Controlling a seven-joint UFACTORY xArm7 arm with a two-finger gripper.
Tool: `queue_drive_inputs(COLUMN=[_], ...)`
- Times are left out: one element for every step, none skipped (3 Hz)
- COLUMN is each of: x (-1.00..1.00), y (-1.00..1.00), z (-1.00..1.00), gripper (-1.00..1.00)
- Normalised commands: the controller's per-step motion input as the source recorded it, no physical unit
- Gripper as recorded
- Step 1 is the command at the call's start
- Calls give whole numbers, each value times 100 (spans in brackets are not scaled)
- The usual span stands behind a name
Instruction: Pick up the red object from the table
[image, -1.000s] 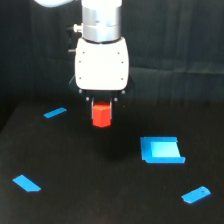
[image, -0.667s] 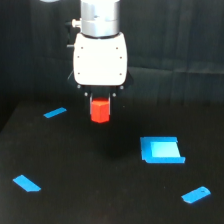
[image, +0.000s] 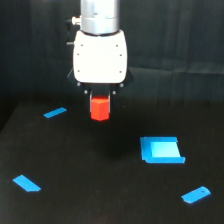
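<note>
Jaws closed on the red object (image: 99, 108): you can see it hanging directly under the gripper (image: 99, 100), its top tucked between short dark fingers, its lower part free. A stretch of bare table (image: 100, 200) shows beneath the block, so you can judge it lifted clear, though the single view cannot prove the gap. On that reading, the pick itself looks done; what is left, if anything, is carrying it a little higher and keeping the hold steady.

Now look at your room, nearest first. Closest to the camera, 1 small blue piece (image: 27, 183) lies at the exterior view's left, and 1 rounded blue strip (image: 196, 194) lies at the exterior view's right. Farther in, a larger blue square (image: 161, 150) sits to the exterior view's right of the block and lower in the frame, well apart from it. Farther still, a thin blue sliver (image: 55, 112) lies to the exterior view's left, near the gripper's level in the picture.

All 4 pieces are flat and none is under the block. You can only faintly make out the table's far edge against the dark backdrop (image: 190, 45), so treat the far side cautiously.
</note>
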Motion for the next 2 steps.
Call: queue_drive_inputs(x=[9,8], y=[7,3], z=[10,8], gripper=[-93,-100])
